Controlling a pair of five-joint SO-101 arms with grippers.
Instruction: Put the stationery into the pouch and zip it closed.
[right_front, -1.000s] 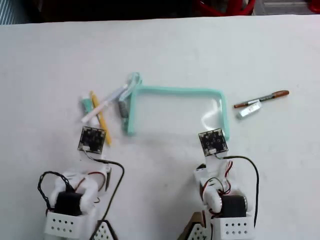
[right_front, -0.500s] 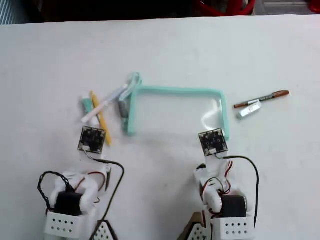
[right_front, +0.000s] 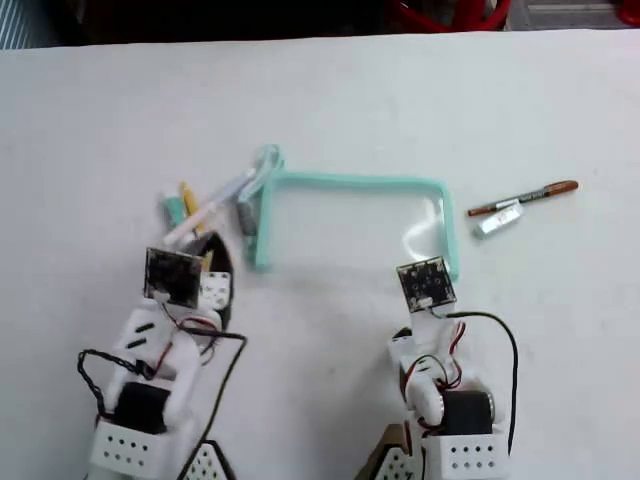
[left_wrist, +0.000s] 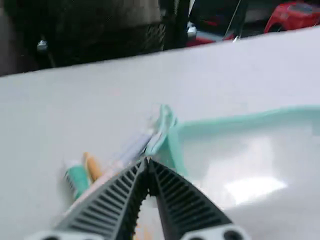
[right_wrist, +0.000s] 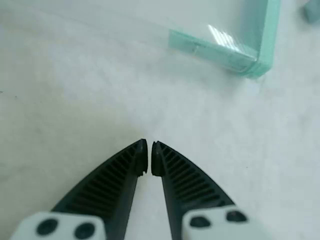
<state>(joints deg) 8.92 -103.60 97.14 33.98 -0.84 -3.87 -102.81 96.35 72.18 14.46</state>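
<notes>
We are working at a wide white table (right_front: 100, 100), with a dark room showing beyond its far edge. The clear pouch (right_front: 350, 181) with its mint border is lying flat mid-table. We are judging it light, limp and slick, so it is best pinned by the stiffer border. Our left gripper (left_wrist: 148, 165) is hanging, jaws pressed together, just over the cluster beside the pouch's left end: a white pen (right_front: 215, 205), a yellow pencil (right_front: 187, 193) and a teal-capped piece (right_front: 172, 210). Our right gripper (right_wrist: 149, 152), jaws all but meeting on nothing, is sitting just short of the pouch's near right corner. A brown marker (right_front: 525, 197) and a small pale piece (right_front: 497, 222) are lying to the right of the pouch. We are judging these thin, rigid sticks prone to rolling, so a mid-shaft pinch suits them.
</notes>
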